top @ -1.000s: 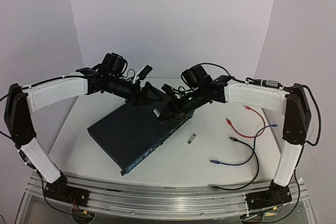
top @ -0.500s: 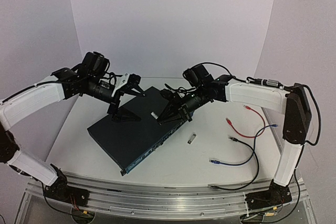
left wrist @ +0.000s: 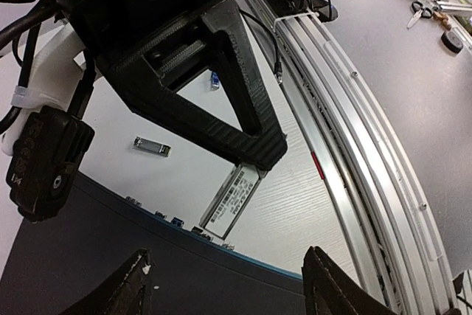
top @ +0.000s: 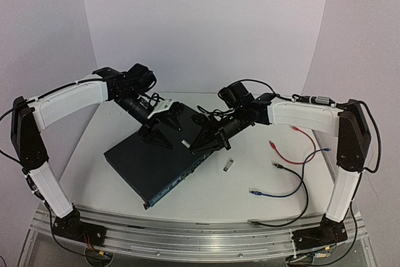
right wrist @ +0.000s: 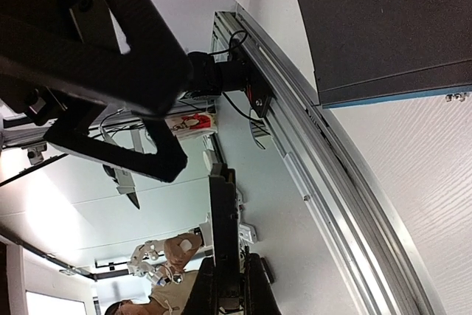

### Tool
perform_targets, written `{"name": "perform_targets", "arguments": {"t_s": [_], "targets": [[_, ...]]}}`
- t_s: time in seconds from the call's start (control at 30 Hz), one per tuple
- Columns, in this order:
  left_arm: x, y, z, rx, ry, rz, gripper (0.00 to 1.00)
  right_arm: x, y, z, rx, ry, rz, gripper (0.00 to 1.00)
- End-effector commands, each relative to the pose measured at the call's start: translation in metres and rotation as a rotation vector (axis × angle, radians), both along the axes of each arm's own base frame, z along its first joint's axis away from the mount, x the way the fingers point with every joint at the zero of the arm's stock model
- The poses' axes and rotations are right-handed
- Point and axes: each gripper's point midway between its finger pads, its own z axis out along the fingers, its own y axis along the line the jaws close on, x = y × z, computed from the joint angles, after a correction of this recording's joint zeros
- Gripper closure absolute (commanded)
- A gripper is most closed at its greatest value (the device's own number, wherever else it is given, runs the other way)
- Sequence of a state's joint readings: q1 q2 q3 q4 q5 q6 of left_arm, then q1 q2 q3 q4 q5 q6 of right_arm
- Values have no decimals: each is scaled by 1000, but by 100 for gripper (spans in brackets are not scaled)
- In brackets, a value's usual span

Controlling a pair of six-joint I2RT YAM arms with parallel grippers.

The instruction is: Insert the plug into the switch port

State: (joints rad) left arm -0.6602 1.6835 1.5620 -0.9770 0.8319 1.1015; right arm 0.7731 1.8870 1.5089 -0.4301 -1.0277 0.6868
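The switch (top: 156, 162) is a flat dark box lying diagonally mid-table, its port face toward the front right. My right gripper (top: 207, 138) is shut on the plug, a slim silver labelled module (left wrist: 234, 201). It holds the plug tilted, with the tip high above the switch. In the right wrist view the plug (right wrist: 224, 234) stands dark between my fingers, and the switch (right wrist: 383, 27) fills the upper right. My left gripper (top: 164, 128) is open and empty, hovering over the switch's far end. Its fingertips (left wrist: 140, 285) straddle the dark top.
A second silver module (top: 229, 166) lies on the table right of the switch, also in the left wrist view (left wrist: 152, 146). Red (top: 287, 149), blue (top: 275, 193) and black (top: 295, 207) cables lie at the right. The aluminium rail (top: 200, 239) runs along the near edge.
My left gripper swung away to the left, then came back over the switch's far end, open. My right gripper with the plug moved slightly toward the front, still high above the switch.
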Motion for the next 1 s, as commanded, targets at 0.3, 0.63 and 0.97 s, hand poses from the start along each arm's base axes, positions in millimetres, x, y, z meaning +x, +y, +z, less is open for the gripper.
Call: {"name": "perform_targets", "arguments": {"t_s": [0.3,0.63,0.97], "targets": [[-13,-23,7,-39,0,-107,49,-4,8,21,61,26,47,100],[-18,-25,7,-42,-18,-130,75,-3,11,25,73,31,52,100],[-22,-25,13,-63,-12,-123,100,1,11,18,55,5,33,93]]}}
